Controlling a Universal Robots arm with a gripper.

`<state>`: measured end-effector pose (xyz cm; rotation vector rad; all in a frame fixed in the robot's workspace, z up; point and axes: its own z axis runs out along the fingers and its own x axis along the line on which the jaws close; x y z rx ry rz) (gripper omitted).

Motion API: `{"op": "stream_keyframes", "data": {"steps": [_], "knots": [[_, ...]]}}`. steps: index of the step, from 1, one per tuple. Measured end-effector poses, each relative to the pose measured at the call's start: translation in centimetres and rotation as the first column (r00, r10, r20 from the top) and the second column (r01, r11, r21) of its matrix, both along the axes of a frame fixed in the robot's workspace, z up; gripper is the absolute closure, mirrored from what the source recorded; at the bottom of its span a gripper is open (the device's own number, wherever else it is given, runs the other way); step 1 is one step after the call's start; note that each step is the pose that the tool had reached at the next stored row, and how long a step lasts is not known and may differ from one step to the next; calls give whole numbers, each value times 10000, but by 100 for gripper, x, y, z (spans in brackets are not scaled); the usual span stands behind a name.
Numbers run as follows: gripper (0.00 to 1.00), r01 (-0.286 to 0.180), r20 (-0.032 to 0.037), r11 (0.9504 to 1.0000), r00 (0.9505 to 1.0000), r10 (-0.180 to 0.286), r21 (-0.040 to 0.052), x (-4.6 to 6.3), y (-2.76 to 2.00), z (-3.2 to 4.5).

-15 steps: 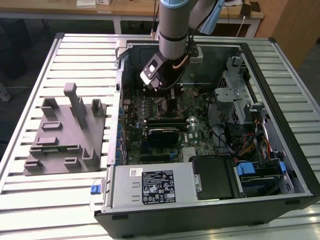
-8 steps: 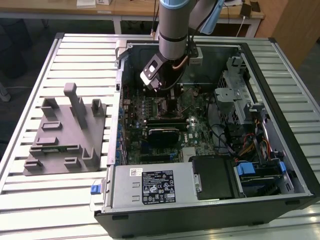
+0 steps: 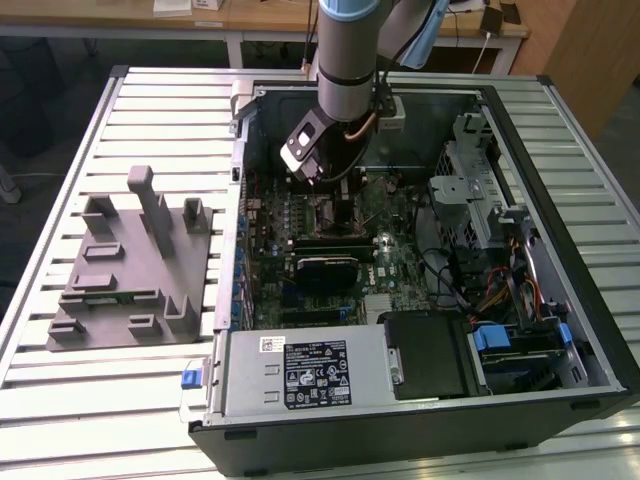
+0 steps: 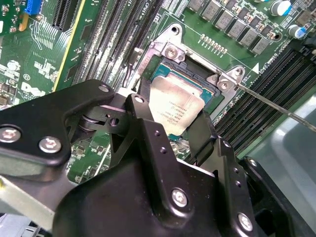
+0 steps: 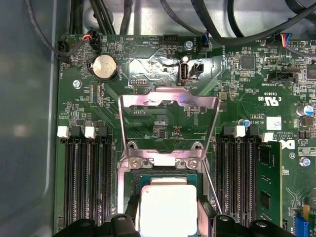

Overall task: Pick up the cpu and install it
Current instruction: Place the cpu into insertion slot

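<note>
The cpu (image 4: 177, 107), a flat square chip with a pale silver top, sits between my gripper's (image 4: 172, 121) two black fingers (image 4: 144, 116), which are shut on its opposite edges. It hangs slightly tilted right over the open socket (image 4: 210, 89) on the green motherboard. In the first wrist view the cpu (image 5: 168, 210) lies just above the socket frame (image 5: 163, 161), with the metal load plate (image 5: 169, 102) swung open beyond it and the thin lever (image 5: 211, 185) beside it. In the exterior view the arm's wrist (image 3: 340, 95) reaches down into the open computer case (image 3: 560, 120).
A grey plastic fixture (image 3: 130, 260) with upright posts stands on the slatted table at the exterior view's left. Memory slots flank the socket, one holding a stick (image 5: 269, 177). Cables (image 5: 207, 19), a power supply (image 3: 300, 375) and a drive cage (image 3: 480, 200) crowd the case.
</note>
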<state>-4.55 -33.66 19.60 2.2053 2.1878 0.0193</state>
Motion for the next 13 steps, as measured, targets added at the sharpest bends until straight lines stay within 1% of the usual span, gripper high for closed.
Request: {"op": "stream_keyframes", "data": {"steps": [13], "knots": [[46,1,-1,10000,10000,-1,0,2,6,-19]]}}
